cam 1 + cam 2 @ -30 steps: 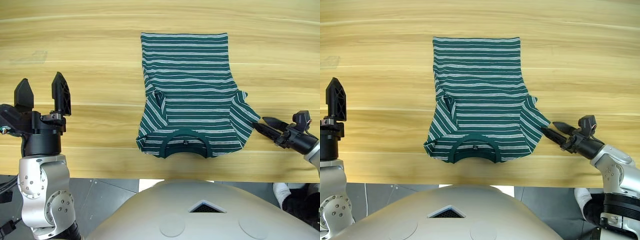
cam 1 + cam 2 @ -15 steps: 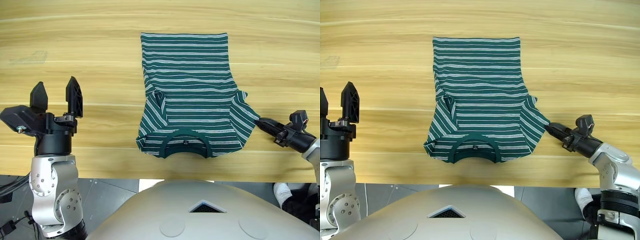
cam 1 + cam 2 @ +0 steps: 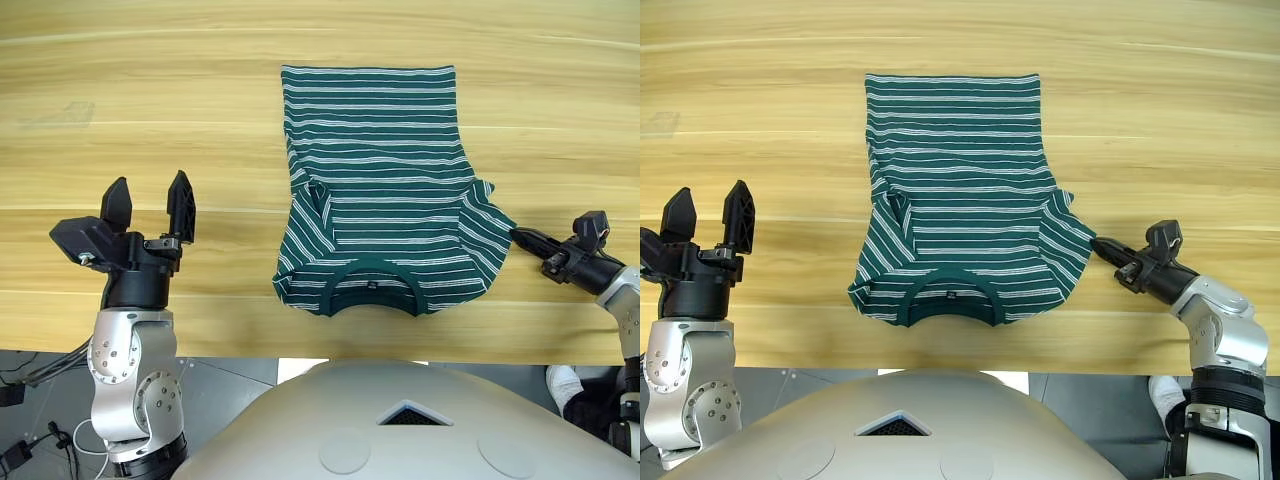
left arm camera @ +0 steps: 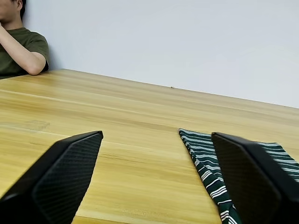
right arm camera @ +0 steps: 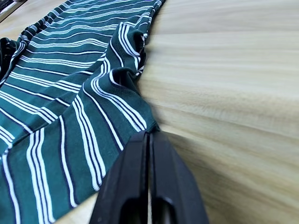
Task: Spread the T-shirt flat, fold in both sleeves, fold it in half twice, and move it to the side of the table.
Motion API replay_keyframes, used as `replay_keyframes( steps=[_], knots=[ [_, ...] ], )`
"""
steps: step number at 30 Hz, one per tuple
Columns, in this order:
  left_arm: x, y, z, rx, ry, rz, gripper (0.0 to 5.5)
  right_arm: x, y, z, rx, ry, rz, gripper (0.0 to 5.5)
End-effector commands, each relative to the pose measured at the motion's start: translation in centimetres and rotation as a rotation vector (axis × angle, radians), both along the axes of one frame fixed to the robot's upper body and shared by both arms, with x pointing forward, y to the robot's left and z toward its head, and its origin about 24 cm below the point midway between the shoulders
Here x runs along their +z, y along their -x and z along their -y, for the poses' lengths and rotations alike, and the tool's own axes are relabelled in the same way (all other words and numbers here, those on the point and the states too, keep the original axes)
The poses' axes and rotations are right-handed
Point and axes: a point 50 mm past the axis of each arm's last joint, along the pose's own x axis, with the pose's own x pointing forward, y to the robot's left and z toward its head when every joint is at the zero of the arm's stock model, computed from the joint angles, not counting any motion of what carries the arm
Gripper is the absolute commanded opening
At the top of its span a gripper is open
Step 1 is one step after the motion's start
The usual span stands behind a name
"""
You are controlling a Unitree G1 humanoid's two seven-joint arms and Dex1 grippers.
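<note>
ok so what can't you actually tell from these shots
- Whether the right tool has the sleeve corner pinched: right wrist view, its shut fingers cover the spot.
- The tag inside the collar: head views, too small to read.
- Most of the shirt in the left wrist view: cut off by a finger of the left tool and the frame edge.

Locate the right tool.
In the eye views the right tool is low at the right of the wooden table, shut, touching a sleeve corner of the green striped T-shirt.
</note>
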Motion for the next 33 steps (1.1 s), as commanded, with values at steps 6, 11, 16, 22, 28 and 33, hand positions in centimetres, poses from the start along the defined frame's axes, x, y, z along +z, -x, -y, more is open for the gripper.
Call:
replay_keyframes(
  steps=[6, 11, 16, 22, 28, 33],
  knots=[
    [-0.6, -0.1, 0.0, -0.012, -0.009, -0.01, 4.32, 2.2, -0.7, -1.7, 0.111, -0.216, 0.066, 0.01],
    [-0.9, 0.1, 0.3, -0.025, -0.004, -0.018, 4.32, 2.6, -0.8, -2.6, 0.167, -0.259, 0.074, 0.01],
    [-1.0, 0.1, 0.6, -0.048, -0.006, -0.022, 4.32, 2.4, -1.0, -4.4, 0.235, -0.255, 0.086, 0.01],
    [-1.3, 0.0, 1.1, -0.071, -0.001, -0.028, 4.32, 3.1, -1.3, -6.8, 0.322, -0.304, 0.123, 0.01],
    [-1.7, 0.1, 1.4, -0.087, 0.005, -0.039, 4.32, 3.2, -1.4, -8.1, 0.362, -0.354, 0.123, 0.01],
    [-1.7, 0.0, 1.5, -0.096, 0.004, -0.04, 4.32, 2.4, -1.3, -9.5, 0.373, -0.306, 0.112, 0.01]
  ],
)
